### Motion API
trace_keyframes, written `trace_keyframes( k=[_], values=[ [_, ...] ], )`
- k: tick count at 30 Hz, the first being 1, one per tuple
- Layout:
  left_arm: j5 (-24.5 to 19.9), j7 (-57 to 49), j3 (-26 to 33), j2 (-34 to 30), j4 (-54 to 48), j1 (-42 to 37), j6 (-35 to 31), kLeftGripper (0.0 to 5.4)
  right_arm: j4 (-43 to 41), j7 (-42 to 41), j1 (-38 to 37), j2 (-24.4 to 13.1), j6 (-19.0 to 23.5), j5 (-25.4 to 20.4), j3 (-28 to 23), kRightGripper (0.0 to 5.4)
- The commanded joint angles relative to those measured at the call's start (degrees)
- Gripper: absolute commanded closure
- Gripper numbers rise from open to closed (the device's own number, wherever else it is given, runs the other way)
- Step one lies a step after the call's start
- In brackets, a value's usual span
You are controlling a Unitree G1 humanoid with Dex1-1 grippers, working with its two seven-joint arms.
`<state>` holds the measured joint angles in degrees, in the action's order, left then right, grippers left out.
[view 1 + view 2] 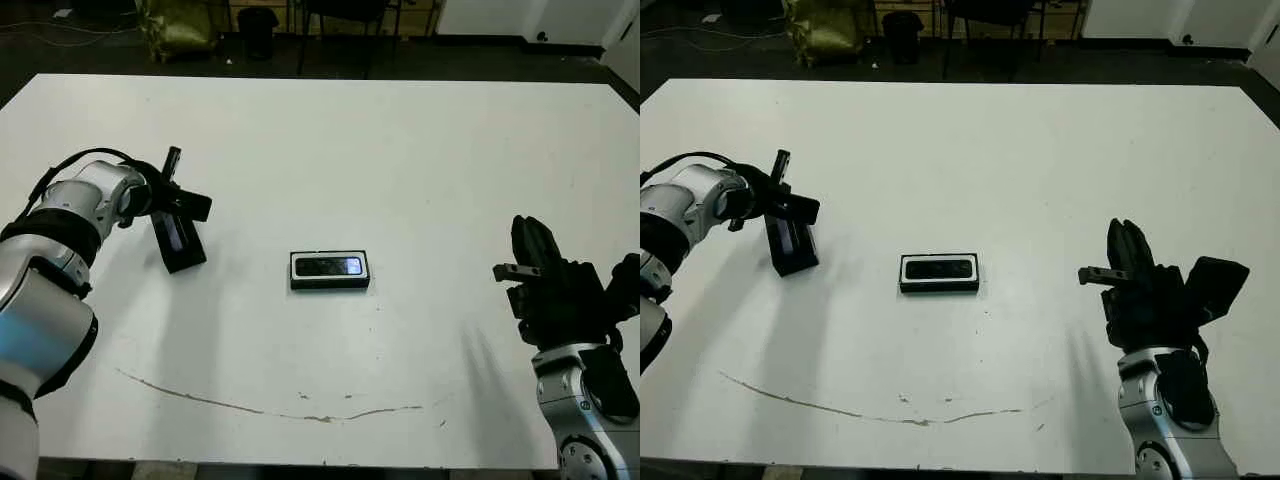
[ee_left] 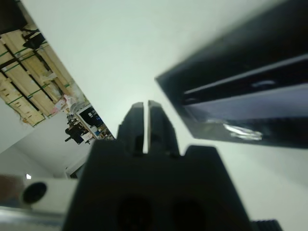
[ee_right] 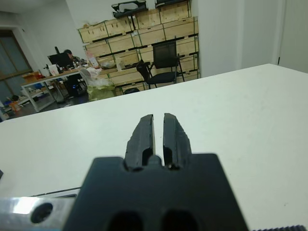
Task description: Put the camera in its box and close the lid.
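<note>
Lid (image 1: 178,240) just beside left gripper (image 2: 146,108) — outside closed jaws.

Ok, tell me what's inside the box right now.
The box in the middle of the table holds the camera, its glossy face up with a bluish-white patch. What lies under the camera is hidden. The lid is not on it.

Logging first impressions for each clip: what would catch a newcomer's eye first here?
Probably the box alone at mid-table, the camera already lying inside it and no cover on it. Next, the lid off toward the robot's left, beside the shut left gripper. The right gripper hangs over bare table, shut and holding nothing.
</note>
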<state>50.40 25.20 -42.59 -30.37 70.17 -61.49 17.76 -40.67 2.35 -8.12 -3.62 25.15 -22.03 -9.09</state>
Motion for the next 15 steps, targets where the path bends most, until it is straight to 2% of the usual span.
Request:
trace_keyframes(
  k=[1,7,9,12,15],
  values=[
    [-0.05,1.68,-0.20,0.47,0.72,1.93,-0.77,5.40,-0.65,1.03,-0.89,-0.18,1.80,0.83,0.20,5.39],
    [-1.68,4.28,0.96,0.91,0.30,2.53,-1.74,5.40,-0.35,0.58,-0.84,0.04,2.05,-0.37,-0.44,5.39],
    [-2.49,5.12,1.44,0.50,-0.57,2.73,-0.86,5.40,-0.93,0.74,-0.81,-0.32,2.56,0.03,-0.22,5.39],
    [-3.82,6.50,2.28,-0.14,-1.93,3.25,0.32,5.40,-0.26,0.27,-1.02,-0.70,0.90,1.79,0.22,5.39],
    [-4.90,9.40,2.93,-0.57,-3.77,3.85,0.52,5.40,-0.81,0.20,-0.81,0.09,1.96,0.17,-0.29,5.39]
  ],
)
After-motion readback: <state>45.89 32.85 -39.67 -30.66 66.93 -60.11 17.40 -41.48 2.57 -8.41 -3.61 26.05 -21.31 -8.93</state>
